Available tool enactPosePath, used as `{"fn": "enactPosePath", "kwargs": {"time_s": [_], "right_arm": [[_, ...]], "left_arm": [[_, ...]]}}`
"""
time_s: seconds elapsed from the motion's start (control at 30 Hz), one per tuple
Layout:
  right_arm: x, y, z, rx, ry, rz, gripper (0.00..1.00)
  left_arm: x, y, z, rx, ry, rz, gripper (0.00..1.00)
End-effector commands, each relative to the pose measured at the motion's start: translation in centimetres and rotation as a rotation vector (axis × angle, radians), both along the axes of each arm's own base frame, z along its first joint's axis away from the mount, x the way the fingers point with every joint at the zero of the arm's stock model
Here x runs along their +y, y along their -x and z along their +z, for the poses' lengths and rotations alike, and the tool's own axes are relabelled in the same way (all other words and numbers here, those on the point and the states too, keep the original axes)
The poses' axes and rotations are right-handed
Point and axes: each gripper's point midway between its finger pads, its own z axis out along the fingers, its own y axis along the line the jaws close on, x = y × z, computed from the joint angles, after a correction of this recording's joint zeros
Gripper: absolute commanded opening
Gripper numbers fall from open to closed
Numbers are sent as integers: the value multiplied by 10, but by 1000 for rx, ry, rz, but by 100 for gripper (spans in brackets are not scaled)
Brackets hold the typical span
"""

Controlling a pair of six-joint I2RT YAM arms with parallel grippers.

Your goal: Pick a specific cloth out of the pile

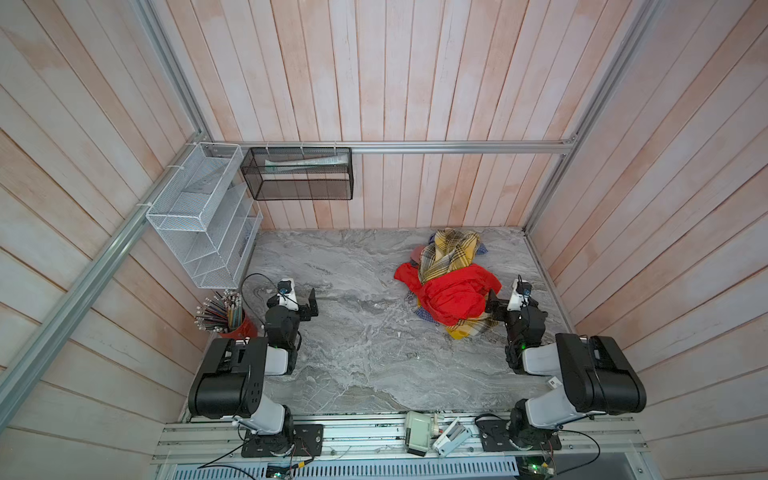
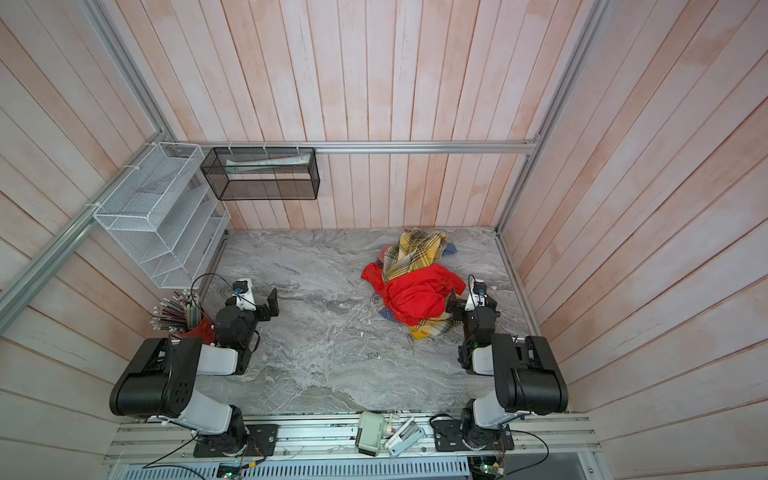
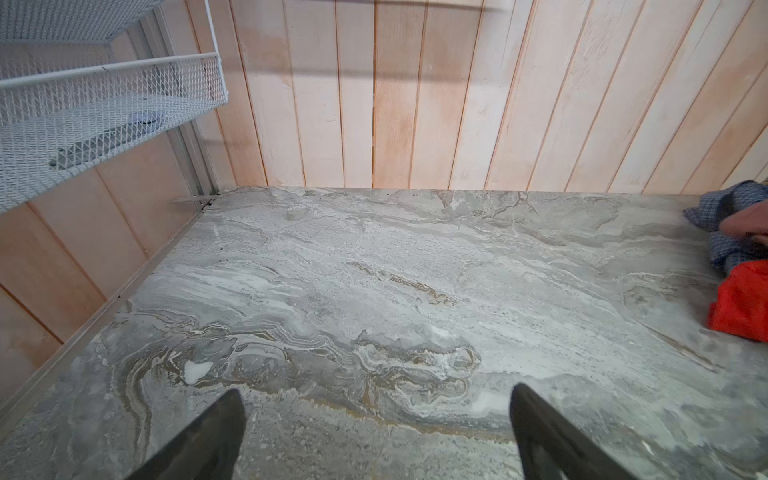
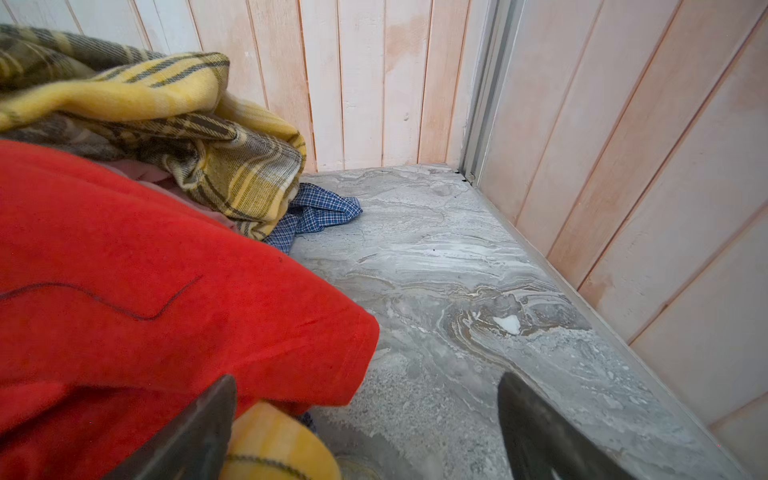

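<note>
- The right gripper (image 4: 365,380): jaws spread wide, empty, just beside the pile (image 2: 409,286).
- The left gripper (image 3: 376,391): jaws spread wide too, over bare table (image 3: 374,270), well apart from the pile.
- The cloth (image 1: 446,253) lies in the pile at the table's right, partly under the red garment (image 1: 455,297).

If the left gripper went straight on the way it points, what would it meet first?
The way looks free: the open left gripper faces bare tabletop, then probably the plank wall. The pile lies off to one side.
</note>
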Motion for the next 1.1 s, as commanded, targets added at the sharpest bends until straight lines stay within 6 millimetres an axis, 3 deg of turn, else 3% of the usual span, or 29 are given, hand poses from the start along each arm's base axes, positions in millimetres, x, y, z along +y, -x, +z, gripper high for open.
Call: {"fn": "enactPosePath", "kwargs": {"time_s": [0.0, 1.07], "right_arm": [[1, -4, 8, -19, -1, 9, 98], [2, -4, 8, -19, -2, 10, 98]], "left_arm": [[-1, -3, 9, -26, -11, -6, 100], [1, -3, 8, -21, 3, -11, 100]]}}
